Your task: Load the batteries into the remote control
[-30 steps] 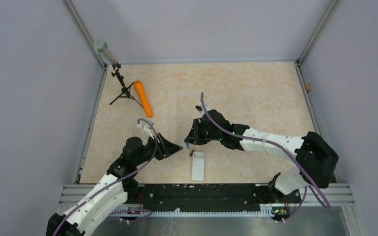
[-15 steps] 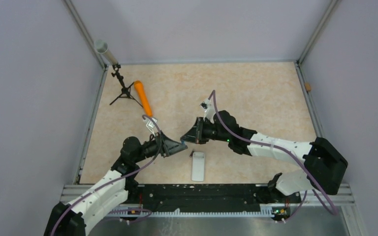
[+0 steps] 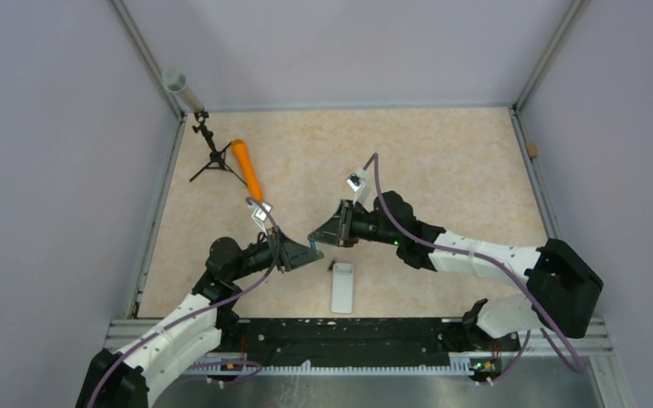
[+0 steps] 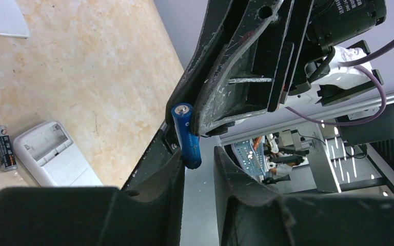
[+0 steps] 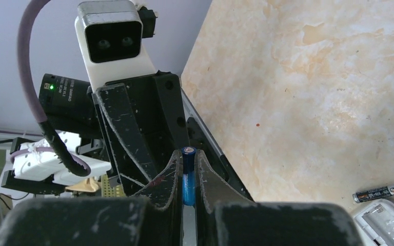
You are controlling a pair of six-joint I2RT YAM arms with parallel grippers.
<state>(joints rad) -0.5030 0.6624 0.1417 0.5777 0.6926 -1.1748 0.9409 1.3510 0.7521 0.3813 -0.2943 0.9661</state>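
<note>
white links (image 3: 476, 252), black joints (image 3: 571, 289), purple cables (image 3: 373, 178) along each arm, scuffed black claw fingers (image 4: 246, 66).

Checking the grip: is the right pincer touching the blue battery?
Touching. The right wrist view shows the blue battery wedged between the two fingers of the right pincer, with no gap on either side.

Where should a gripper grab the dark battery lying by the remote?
Probably its middle, from straight above, pinching across its width: the dark battery lies flat on the table, just apart from the remote.
</note>
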